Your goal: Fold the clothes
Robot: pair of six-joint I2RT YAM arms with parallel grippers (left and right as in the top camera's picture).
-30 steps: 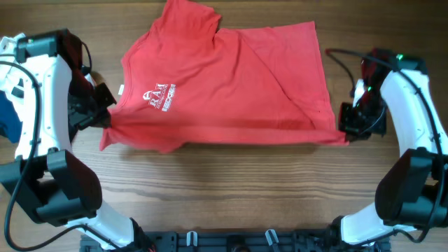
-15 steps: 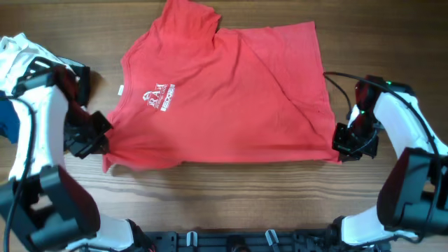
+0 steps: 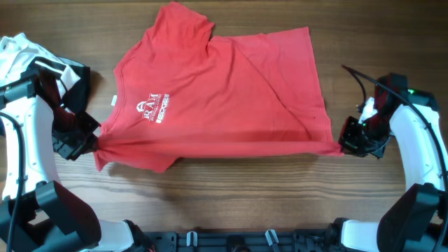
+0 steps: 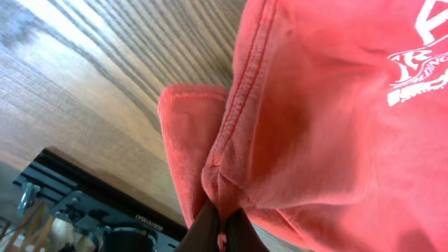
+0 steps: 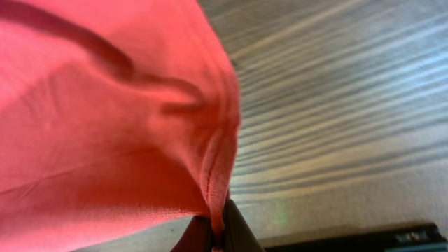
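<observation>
The left gripper (image 3: pixel 89 142) and right gripper (image 3: pixel 346 145) each clench the shirt's (image 3: pixel 231 91) near edge, holding it taut. The fold probably calls next for carrying that edge to the far side.

Wooden worktop (image 3: pixel 231 189), brown, grain running side to side. Carries a red T-shirt (image 3: pixel 217 98) spread across the middle, printed side up, with white lettering (image 3: pixel 155 112) near its left edge and a diagonal fold line across its right half. Near hem drawn into a straight, taut line, bunched at both ends, shadow on the wood just beneath. Left of the T-shirt, towards the far corner, a crumpled white garment (image 3: pixel 17 52).
</observation>
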